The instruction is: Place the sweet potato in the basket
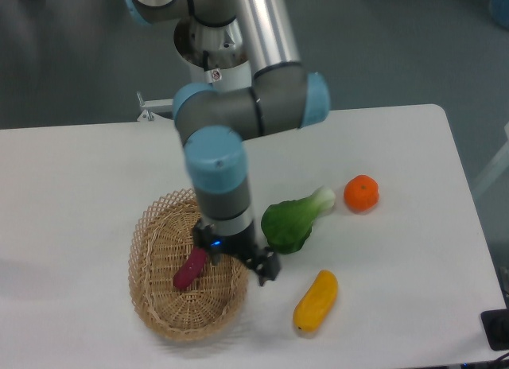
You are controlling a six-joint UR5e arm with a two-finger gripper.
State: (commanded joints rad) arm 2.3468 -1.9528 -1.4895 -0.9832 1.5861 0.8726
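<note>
Grey arm [219, 158] hangs vertically, gripper [238, 262] over wicker basket [151, 305].

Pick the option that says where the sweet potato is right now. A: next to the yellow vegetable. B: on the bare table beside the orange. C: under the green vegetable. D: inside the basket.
D: the sweet potato lies within the rim of the basket, just beside the tool.

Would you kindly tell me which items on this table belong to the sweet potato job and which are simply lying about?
Part of the job:
sweet potato, lying inside the basket
basket
end effector

Lying about:
green leafy vegetable
round orange fruit
yellow oblong vegetable
</note>
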